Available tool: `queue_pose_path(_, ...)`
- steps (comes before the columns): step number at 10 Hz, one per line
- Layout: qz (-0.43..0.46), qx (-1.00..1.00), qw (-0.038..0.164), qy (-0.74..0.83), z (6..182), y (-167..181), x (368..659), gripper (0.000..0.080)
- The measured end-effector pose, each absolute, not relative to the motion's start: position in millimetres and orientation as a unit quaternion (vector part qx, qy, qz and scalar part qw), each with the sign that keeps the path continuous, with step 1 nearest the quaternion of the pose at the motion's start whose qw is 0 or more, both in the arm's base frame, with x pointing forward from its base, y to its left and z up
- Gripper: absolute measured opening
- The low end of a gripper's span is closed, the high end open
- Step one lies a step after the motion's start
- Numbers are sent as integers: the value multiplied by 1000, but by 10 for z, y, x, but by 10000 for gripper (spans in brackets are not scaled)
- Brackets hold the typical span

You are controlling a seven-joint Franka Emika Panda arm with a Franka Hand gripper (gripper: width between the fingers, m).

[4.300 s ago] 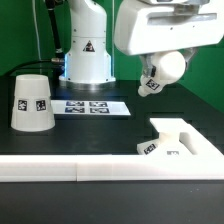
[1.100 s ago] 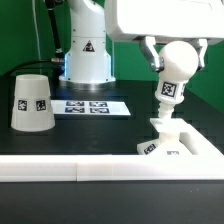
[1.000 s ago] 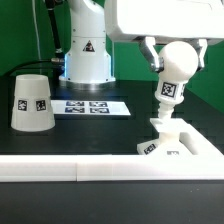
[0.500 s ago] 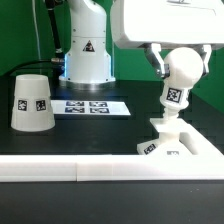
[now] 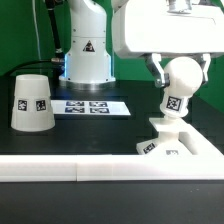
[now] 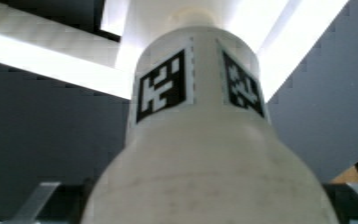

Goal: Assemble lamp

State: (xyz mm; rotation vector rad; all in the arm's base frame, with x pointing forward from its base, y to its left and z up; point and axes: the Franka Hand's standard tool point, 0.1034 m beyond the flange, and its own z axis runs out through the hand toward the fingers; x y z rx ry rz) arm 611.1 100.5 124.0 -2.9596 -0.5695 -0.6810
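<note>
Over the last second the rounded white plastic bulb (image 5: 180,82) (image 6: 194,130) moved down, foot still touching the raised step of the flat stepped white base (image 5: 188,146). I'd judge seating was underway, not finished. The gripper (image 5: 181,72) was clamped on the bulb. The cup-like tapered white shade (image 5: 32,102) sat mouth-down, well apart, nothing visible in it.

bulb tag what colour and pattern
Black-and-white square pattern on the white bulb, clearest in the wrist view.

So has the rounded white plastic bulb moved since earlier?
Yes. The bulb has come down and shifted toward the exterior view's right, away from the marker board; its neck now meets the flat stepped white base.
</note>
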Motion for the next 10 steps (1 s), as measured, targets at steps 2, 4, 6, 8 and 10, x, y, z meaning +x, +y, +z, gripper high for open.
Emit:
queue_pose_path(2, -233, -955, 21, -184, 1191, 980, 6100, 580)
queue_pose_path(4, -259, -949, 15, -181, 1170, 966, 6060, 580)
queue_pose_path(6, -267, -947, 13, -180, 1172, 961, 6058, 580)
queue_pose_path(8, -267, -947, 13, -180, 1169, 959, 6057, 671)
queue_pose_path(10, -267, -947, 13, -180, 1168, 959, 6057, 695)
